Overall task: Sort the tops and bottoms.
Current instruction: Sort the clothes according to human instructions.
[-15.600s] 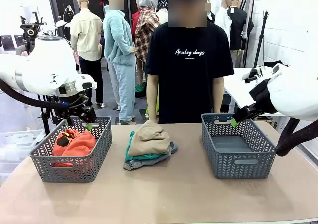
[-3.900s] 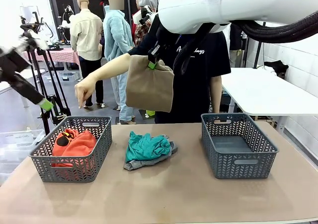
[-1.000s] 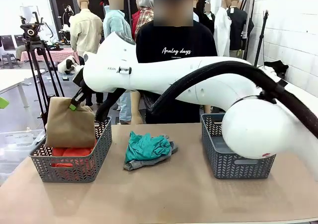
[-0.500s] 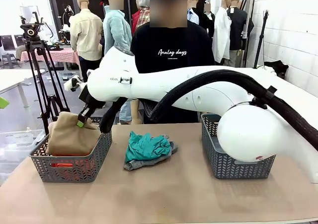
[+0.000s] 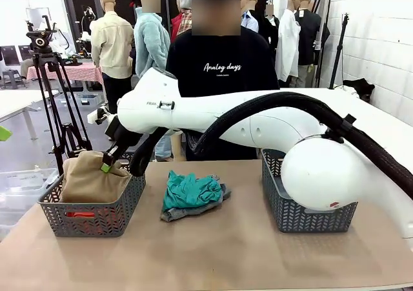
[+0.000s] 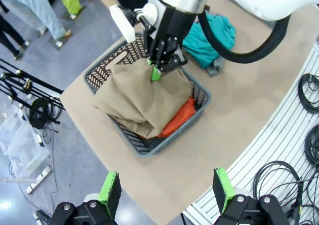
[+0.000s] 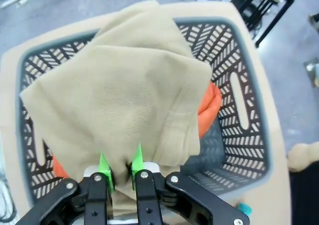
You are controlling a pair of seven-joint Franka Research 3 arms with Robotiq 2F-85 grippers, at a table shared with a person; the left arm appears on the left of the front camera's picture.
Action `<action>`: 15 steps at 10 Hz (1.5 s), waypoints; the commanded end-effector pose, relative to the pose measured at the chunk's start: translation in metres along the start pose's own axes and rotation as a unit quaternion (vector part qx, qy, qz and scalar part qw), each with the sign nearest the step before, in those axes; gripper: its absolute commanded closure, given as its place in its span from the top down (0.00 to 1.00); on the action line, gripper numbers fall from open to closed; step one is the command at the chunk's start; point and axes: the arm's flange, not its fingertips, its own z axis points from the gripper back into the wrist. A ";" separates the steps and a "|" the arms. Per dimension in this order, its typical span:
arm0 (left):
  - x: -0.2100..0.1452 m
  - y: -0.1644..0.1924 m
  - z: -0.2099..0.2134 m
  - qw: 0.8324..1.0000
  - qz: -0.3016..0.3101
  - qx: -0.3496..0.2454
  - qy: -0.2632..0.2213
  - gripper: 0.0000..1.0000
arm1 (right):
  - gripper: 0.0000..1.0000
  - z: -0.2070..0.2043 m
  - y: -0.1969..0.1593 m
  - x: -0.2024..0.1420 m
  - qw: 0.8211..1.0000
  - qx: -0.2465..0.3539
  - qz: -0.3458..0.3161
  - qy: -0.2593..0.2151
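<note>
Lowered further, the tan-beige garment slumps just below the shut jaws of the right gripper, pinched at its top, onto the orange-red garment in the basket, and, overhanging the rim, could spill on release; the left gripper gapes empty.

Two grey baskets, four cloth garments, one person

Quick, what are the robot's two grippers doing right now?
Left gripper: open, holding nothing.
Right gripper: shut on the tan garment in the basket.
</note>
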 end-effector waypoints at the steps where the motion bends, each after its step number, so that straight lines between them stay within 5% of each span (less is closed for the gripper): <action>1: 0.001 0.001 0.000 1.000 -0.001 0.001 0.001 0.96 | 0.34 0.024 -0.002 0.018 1.000 -0.001 0.000 -0.007; 4: 0.001 0.001 0.000 1.000 -0.001 0.001 0.001 0.96 | 0.94 0.057 0.011 0.032 1.000 -0.020 0.002 -0.014; 5: 0.001 0.001 0.000 1.000 -0.001 0.001 0.001 0.96 | 1.00 0.063 0.013 0.033 1.000 -0.023 0.002 -0.014; 15: 0.001 0.001 0.000 1.000 -0.001 0.001 0.001 0.96 | 1.00 0.073 0.008 0.035 0.999 -0.028 0.001 -0.030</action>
